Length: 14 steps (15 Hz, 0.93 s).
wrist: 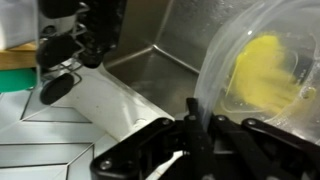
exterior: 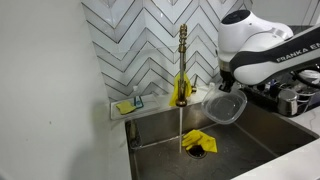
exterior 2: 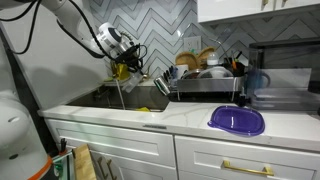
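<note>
Tap point(exterior: 182, 70) at the sink point(exterior: 262, 135) back; a thin stream appears to fall toward the glove point(exterior: 197, 142) at the drain. Clear bowl point(exterior: 224, 107) hangs tilted over the basin, just beside the stream. Gripper point(exterior: 228, 88) pinched tight on the bowl's rim. Judgement: edge grip is slight, so move slowly, wrist steady, clear of the tap.

White arm point(exterior: 248, 32) shells, black joint bands, black FRANKA lettering; pincer point(wrist: 200, 120) black.

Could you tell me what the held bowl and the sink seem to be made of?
The bowl looks like clear, glossy plastic: the yellow item shows through its wall. The sink seems brushed stainless steel, grey with a dull sheen.
</note>
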{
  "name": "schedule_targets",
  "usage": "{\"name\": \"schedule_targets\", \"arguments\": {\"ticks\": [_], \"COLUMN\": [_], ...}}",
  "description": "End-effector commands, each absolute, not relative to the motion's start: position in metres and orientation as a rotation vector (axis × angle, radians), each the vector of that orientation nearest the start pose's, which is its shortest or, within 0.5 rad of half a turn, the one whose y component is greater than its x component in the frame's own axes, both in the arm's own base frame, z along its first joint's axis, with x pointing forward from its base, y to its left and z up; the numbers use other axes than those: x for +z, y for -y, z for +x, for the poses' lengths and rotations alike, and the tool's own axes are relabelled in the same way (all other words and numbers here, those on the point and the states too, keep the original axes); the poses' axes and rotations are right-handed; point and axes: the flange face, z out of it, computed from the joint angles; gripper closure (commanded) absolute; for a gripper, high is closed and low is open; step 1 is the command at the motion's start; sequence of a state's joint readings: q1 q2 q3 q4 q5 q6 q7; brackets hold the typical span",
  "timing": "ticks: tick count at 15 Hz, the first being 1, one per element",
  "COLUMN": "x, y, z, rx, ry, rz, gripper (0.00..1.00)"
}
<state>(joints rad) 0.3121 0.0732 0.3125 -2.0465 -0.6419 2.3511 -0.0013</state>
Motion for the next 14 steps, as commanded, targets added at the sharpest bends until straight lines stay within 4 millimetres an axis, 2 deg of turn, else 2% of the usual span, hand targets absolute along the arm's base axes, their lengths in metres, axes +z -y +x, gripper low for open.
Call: {"name": "schedule_targets", "arguments": {"ticks": [1,3,4,7,8,14], "x": [0.409,0.399,0.407,0.400,0.400,0.383], "y": [-0.340,-0.342,-0.340,-0.342,-0.342,-0.352], "z": [0.484,0.487,0.485,0.488,0.488,0.491], "rx": [-0.493,-0.419,-0.459,-0.420,-0.419,-0.281], "ry": [1.542,1.444,1.502,1.452,1.448,1.109], "rz": [-2.931,-2.873,-2.932,-2.898,-2.897,-2.958], "gripper": [0.99,0.99,0.95,0.95,0.99,0.99]}}
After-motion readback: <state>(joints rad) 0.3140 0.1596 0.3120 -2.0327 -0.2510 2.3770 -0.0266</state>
